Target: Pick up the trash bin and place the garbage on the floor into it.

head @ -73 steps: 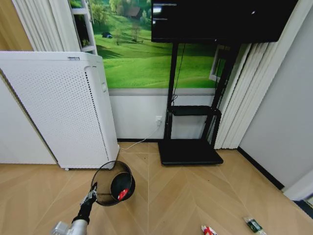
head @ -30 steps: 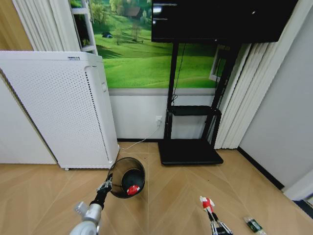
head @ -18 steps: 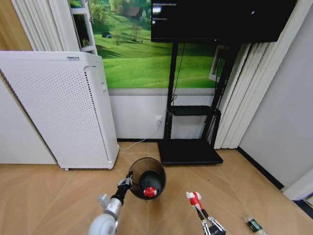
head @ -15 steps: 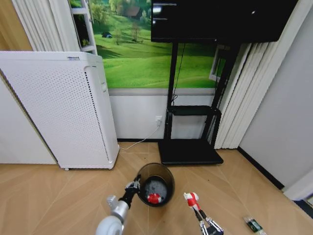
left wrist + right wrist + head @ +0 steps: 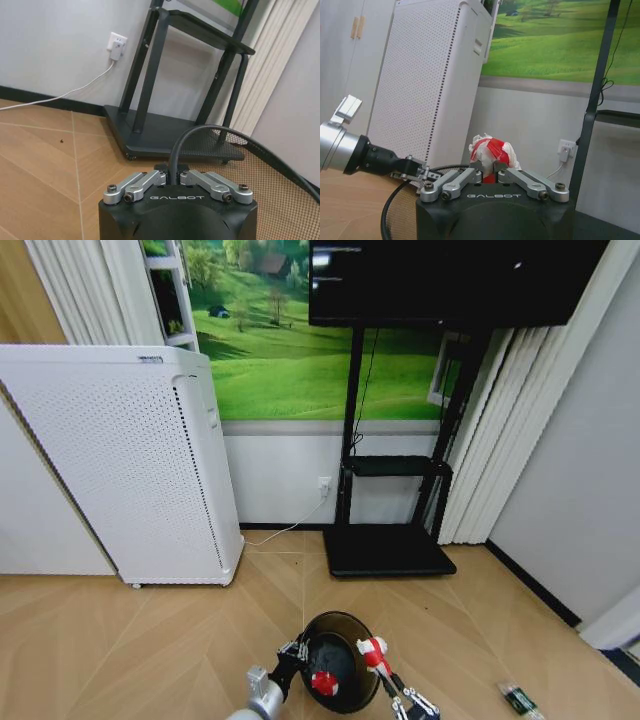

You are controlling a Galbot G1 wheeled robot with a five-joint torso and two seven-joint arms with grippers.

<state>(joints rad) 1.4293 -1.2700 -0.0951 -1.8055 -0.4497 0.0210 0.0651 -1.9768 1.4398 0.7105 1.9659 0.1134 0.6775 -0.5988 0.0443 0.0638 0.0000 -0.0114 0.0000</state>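
The left gripper (image 5: pixel 292 654) pinches the rim of the wire-mesh trash bin (image 5: pixel 340 677), held tilted above the parquet floor (image 5: pixel 120 640); a crumpled red-and-white packet (image 5: pixel 324 683) lies inside. The bin looks light and stiff, so a rim hold suits it. The right gripper (image 5: pixel 385 680) clamps the soft, crushable red-and-white packet (image 5: pixel 373 649) at the bin's mouth. A green bottle (image 5: pixel 520 699) lies on the floor, well apart.

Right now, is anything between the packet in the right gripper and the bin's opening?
Nothing visible. The right gripper holds the packet at the bin's rim, which the left gripper grips; another crumpled red-and-white packet lies inside.
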